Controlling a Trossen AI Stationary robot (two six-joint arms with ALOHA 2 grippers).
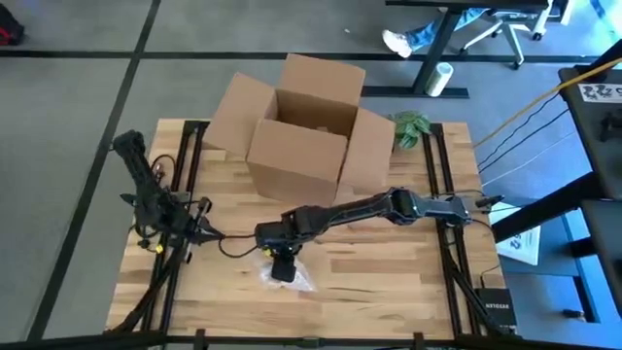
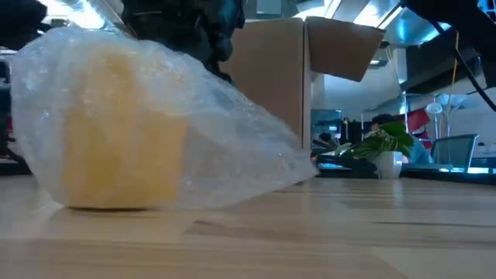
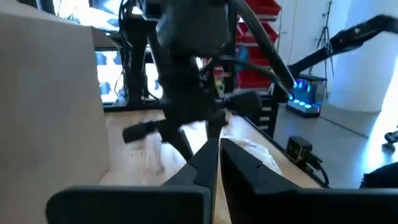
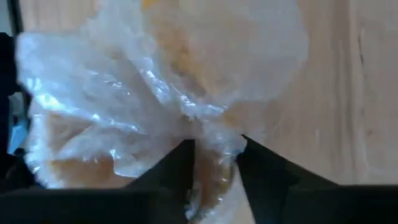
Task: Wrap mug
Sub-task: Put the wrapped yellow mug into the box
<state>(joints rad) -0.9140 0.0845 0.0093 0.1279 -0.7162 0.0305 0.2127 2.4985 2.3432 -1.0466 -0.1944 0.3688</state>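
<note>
The right gripper (image 4: pixel 214 163) is pressing down over the mug (image 2: pixel 124 128), which is sitting near the front of the desk (image 1: pixel 389 262), its fingers pinching a bunch of wrap (image 4: pixel 186 81). Best to keep that pinch and tuck low. The left gripper (image 3: pixel 217 163) is waiting at the left, fingers together, empty.

Looking like a lab or office workspace. Showing desks (image 1: pixel 457 39), a rolling chair (image 1: pixel 505 24), red bins (image 3: pixel 258 37) and a hard grey floor (image 1: pixel 68 107).
</note>
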